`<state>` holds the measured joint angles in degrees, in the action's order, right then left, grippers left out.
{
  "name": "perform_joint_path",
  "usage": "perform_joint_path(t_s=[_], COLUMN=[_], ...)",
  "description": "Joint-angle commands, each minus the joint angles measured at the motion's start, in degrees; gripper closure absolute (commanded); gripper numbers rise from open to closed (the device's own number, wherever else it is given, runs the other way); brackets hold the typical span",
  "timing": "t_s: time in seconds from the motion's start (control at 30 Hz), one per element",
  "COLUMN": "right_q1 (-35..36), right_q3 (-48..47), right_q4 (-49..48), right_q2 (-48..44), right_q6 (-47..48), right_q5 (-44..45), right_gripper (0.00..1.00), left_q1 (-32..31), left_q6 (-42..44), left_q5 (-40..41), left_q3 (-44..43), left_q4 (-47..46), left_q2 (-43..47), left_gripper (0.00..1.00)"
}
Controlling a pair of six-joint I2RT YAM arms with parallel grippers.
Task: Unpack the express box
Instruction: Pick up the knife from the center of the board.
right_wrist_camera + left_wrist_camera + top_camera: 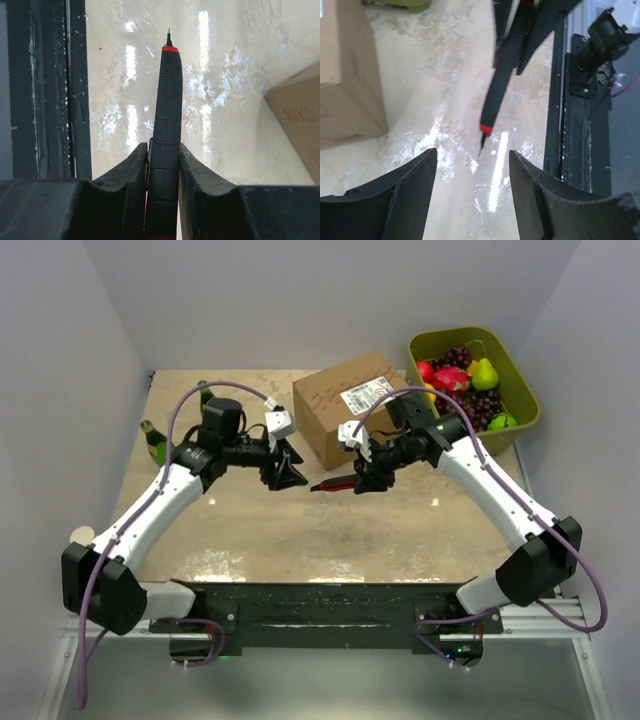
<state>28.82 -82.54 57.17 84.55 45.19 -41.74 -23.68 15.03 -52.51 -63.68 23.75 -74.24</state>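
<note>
The express box (345, 410), brown cardboard with a white label on top, stands closed at the back middle of the table; its side shows in the left wrist view (345, 75) and a corner in the right wrist view (300, 115). In front of it, my right gripper (362, 480) (164, 147) is shut on a black cutter with a red collar and a thin tip (333, 483) (166, 100). The cutter points left toward my left gripper (290, 475) (472, 155), which is open and empty, a short gap from the tip (485, 131).
An olive-green tub (522, 390) full of fruit sits at the back right, beside the box. Two green bottles (155, 440) (205, 392) stand at the back left. White walls close in three sides. The black base rail (320, 605) runs along the near edge.
</note>
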Motion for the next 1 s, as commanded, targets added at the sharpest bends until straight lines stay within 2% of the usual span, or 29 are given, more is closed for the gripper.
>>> perform_joint_path(t_s=[0.0,0.13,0.27,0.37,0.6,0.9,0.97], right_q1=[-1.22,-1.31,-1.31,-1.31,-1.22,-1.22,-1.22], right_q3=[-1.30,-3.23,-5.07,-7.44,-9.57,-9.39,-9.04], right_q4=[1.98,5.05,3.91,5.32,7.43,7.26,6.91], right_q2=[-3.17,-1.94,-1.33,-0.01,0.88,0.26,0.17], right_q6=[1.57,1.57,0.78,1.57,2.62,2.89,2.27], right_q5=[2.55,-1.32,-1.24,-1.24,-3.97,-5.02,-5.46], right_gripper=[1.00,1.00,1.00,1.00,1.00,1.00,1.00], left_q1=[3.55,3.47,1.01,-2.41,-4.09,-6.55,-6.99], left_q6=[-4.99,-7.90,-5.02,-3.16,-3.86,-3.43,-3.25], left_q5=[-0.04,-3.10,-6.28,-6.46,-6.55,-8.22,-8.31], left_q3=[-2.85,-3.55,-5.49,-6.19,-6.28,-8.12,-8.48], left_q4=[-4.40,-7.66,-4.07,-2.48,-3.62,-5.20,-5.29], left_q2=[-2.22,-3.02,-4.16,-4.86,-6.79,-10.22,-10.66], left_gripper=[0.36,0.32,0.31,0.30,0.33,0.63,0.74])
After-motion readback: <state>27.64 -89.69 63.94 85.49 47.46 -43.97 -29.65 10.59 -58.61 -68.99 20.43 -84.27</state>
